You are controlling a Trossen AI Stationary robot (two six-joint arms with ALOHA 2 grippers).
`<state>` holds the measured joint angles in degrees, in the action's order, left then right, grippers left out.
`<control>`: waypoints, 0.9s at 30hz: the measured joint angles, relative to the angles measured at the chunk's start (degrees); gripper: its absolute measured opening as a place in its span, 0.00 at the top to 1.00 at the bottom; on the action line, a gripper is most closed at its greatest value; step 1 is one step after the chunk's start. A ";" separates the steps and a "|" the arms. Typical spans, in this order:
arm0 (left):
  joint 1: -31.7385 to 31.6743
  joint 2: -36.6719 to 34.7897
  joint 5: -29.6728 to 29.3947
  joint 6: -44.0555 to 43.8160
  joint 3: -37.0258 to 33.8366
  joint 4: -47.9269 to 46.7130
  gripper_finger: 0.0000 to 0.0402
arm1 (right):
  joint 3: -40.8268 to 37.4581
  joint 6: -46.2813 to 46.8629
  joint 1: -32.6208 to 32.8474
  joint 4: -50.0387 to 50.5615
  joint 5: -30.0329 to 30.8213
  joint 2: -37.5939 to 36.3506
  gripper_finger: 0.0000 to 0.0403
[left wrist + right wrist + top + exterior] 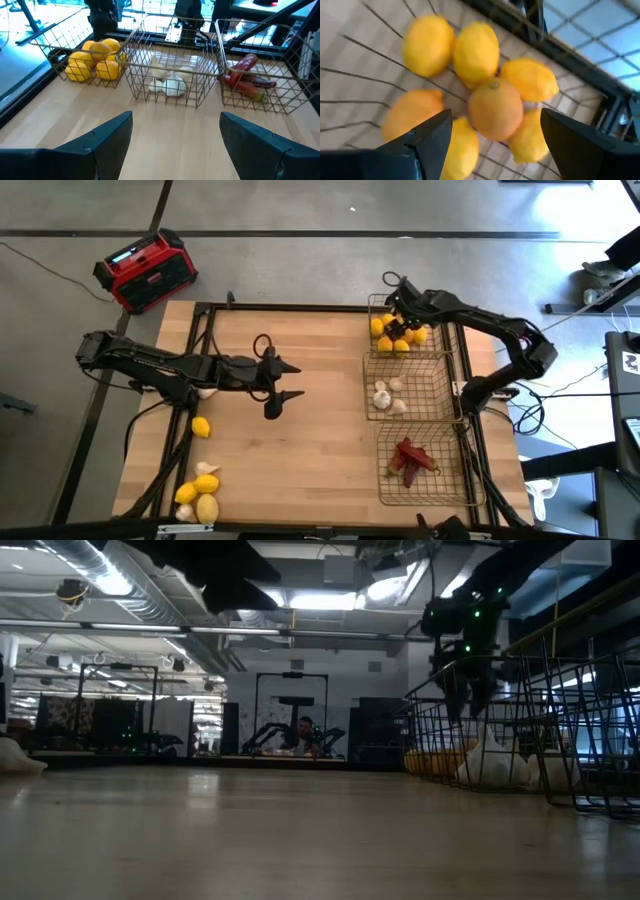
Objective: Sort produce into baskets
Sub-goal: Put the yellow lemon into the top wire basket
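The right end effector hangs over the far basket with its fingers apart, holding nothing; a pile of lemons sits under it. The middle basket holds garlic, and the near basket holds red chili peppers. The left end effector is over the bare tabletop, fingers apart and empty. More lemons and garlic lie loose on the tabletop's left side.

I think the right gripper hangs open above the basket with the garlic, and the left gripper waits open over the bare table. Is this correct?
Not quite. The right gripper hangs open above the lemon basket, not the garlic one: the right wrist view shows lemons directly beneath its fingers, and the high view agrees. The garlic lies in the middle basket. The left gripper does wait open over the bare table.
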<state>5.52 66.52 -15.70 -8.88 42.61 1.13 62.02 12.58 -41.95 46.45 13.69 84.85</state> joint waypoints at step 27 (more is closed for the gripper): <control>5.22 -0.09 0.04 -8.55 20.32 -59.54 0.26 | 0.00 -11.38 30.49 -22.32 1.25 -7.31 0.26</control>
<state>10.74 66.43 -15.66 -17.43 62.93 -58.41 62.02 1.20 -11.46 24.13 14.94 77.54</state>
